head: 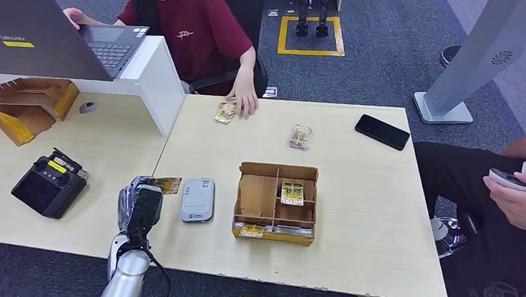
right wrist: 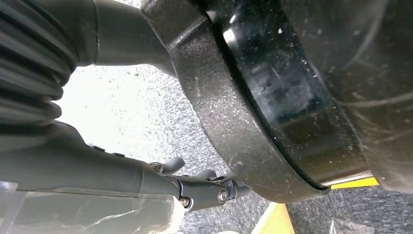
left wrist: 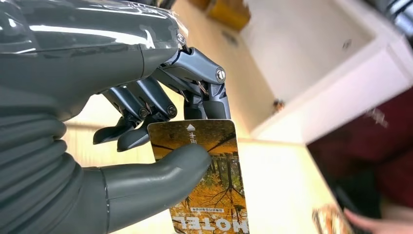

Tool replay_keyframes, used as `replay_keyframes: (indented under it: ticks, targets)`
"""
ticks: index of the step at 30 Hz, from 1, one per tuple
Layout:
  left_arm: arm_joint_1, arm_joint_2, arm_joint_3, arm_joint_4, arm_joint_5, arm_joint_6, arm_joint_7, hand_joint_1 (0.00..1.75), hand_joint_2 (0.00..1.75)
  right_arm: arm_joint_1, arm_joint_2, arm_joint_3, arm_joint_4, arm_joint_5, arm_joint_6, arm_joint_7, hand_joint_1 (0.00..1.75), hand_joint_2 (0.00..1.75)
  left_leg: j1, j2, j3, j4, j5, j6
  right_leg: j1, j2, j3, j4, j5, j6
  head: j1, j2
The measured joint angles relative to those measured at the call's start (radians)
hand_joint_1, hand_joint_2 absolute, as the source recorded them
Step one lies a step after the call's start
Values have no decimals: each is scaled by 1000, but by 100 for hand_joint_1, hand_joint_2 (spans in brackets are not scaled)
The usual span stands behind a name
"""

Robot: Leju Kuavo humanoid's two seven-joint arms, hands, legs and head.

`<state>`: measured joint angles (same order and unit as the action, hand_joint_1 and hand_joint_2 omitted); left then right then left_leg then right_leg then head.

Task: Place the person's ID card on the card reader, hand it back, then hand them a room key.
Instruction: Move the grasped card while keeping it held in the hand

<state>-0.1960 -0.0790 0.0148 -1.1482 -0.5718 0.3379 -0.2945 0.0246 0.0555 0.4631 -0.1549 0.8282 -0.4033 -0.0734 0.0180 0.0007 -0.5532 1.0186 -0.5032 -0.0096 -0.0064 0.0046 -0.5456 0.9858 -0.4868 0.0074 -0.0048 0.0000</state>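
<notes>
My left hand (head: 141, 206) hovers over the table's near left part, just left of the grey-white card reader (head: 197, 199). It pinches a card (head: 167, 185) between thumb and fingers. The left wrist view shows this card (left wrist: 214, 190) up close, with an autumn forest picture and the word HOTEL. A wooden compartment box (head: 250, 226) to the right of the reader holds similar cards (head: 292, 193). Another card (head: 226, 112) lies under the hand (head: 245, 99) of the person in a dark red shirt across the table. My right hand (right wrist: 146, 183) hangs over the floor, holding nothing.
One more card (head: 301, 137) and a black phone (head: 381, 131) lie on the far right of the table. A black controller (head: 49, 185) sits at the left, a laptop (head: 54, 40) on the raised white counter. A second person (head: 510, 184) sits at the right.
</notes>
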Motion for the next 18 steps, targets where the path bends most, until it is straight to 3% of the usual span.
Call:
replay_keyframes:
  ticks: [7,18]
  targets:
    - [3,31,-67,0,60,-114,81,175,175,0,4,0,0,1,-6,10,0,175,0,0,0,0,0,0,0,0,0,0,0,0,0,0]
    - [0,60,-124,7,-9,-138,180,175,175,0,5,0,0,4,-7,17,0,175,0,0,0,0,0,0,0,0,0,0,0,0,0,0]
